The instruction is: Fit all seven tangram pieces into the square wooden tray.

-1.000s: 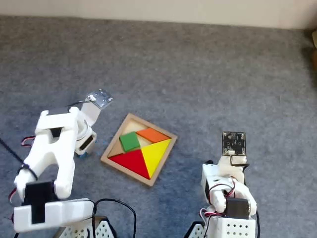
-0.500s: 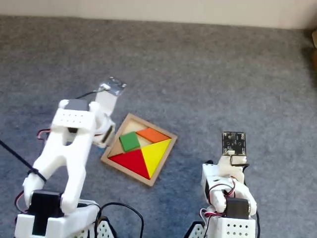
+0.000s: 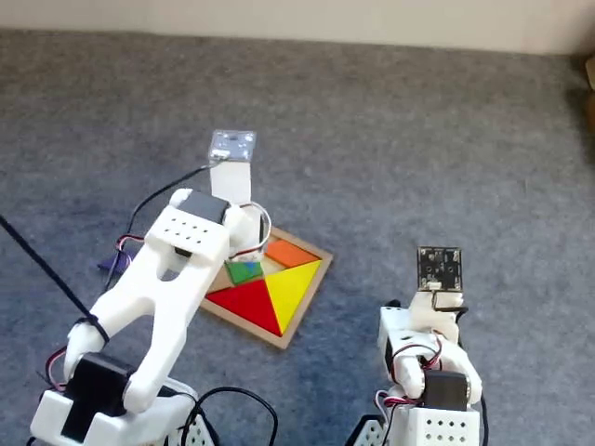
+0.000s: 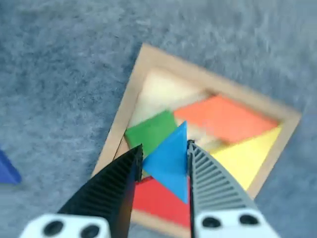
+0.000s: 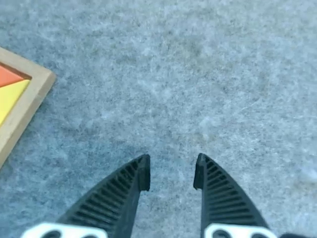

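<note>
— What is it all sitting on?

— A table (image 3: 418, 139) covered in grey carpet, with a pale wall (image 3: 279, 19) along the far edge.

— And the tray?

— The tray (image 4: 121, 116) lies flat near the middle of the table, turned corner-on to the arms. Four pieces lie in it: a green square (image 4: 151, 131), an orange piece (image 4: 223, 116), a yellow triangle (image 4: 242, 153) and a red triangle (image 4: 158, 198). Beyond the green square the tray's floor shows bare wood.

— What is the left pincer doing?

— The left pincer (image 4: 164, 147) is clamped on a blue triangle (image 4: 168, 158), whose tip pokes out past the fingertips. It hangs over the tray, above the green square and the red triangle. I cannot tell whether the blue triangle touches them.

— And the right one?

— The right pincer (image 5: 172, 158) has its jaws parted with nothing between them. It is over bare carpet, with a corner of the tray off to one side. From above, the right arm (image 3: 428, 353) sits folded by its base, well apart from the tray.

— Anything else?

— A small dark blue shape (image 4: 6, 168) lies on the carpet, apart from the tray on the left arm's side. It is probably another piece, but it is cut off at the edge.
</note>
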